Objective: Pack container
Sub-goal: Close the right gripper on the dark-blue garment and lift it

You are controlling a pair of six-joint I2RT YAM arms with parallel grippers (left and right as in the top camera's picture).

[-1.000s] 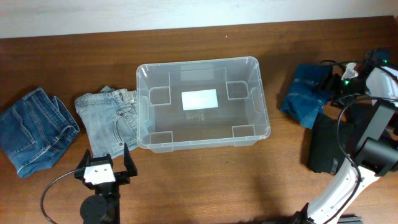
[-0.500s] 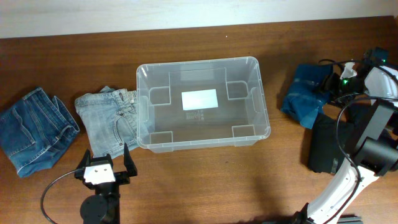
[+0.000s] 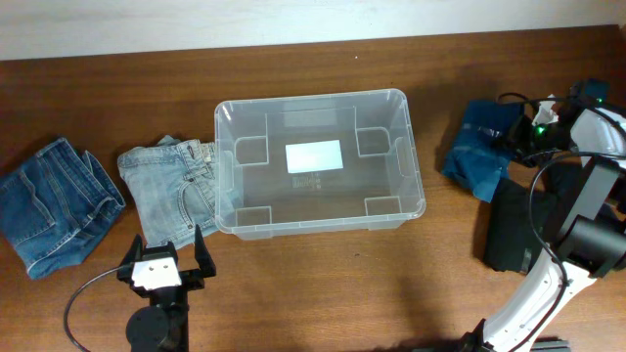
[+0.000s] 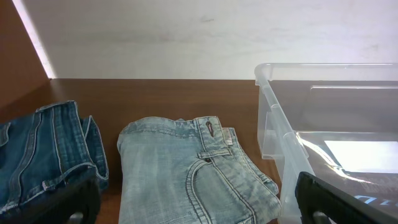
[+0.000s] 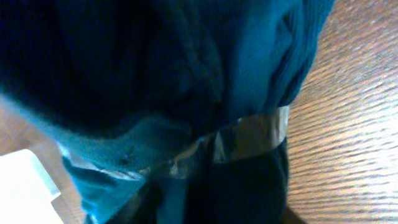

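Note:
The clear plastic container (image 3: 313,98) stands mid-table with a white label on its base and nothing in it; the left wrist view shows its near corner (image 4: 273,118). My right gripper (image 3: 518,137) is at the far right, pressed into a crumpled teal garment (image 3: 479,147). In the right wrist view teal cloth (image 5: 186,62) fills the frame and is bunched between the dark fingers of the gripper (image 5: 205,186). My left gripper (image 3: 167,241) hangs open in front of folded light-blue jeans (image 3: 171,186), which also lie ahead of it (image 4: 199,208) in the left wrist view.
Folded dark-blue jeans (image 3: 54,200) lie at the far left, beside the light-blue jeans (image 4: 186,168). A black garment (image 3: 509,230) lies at the right, near the right arm's base. Cables run over the teal garment's far side.
The right gripper's jaws have closed in on the teal garment, and its cloth has bunched slightly at the gripper. The left arm, the container and the jeans have not moved.

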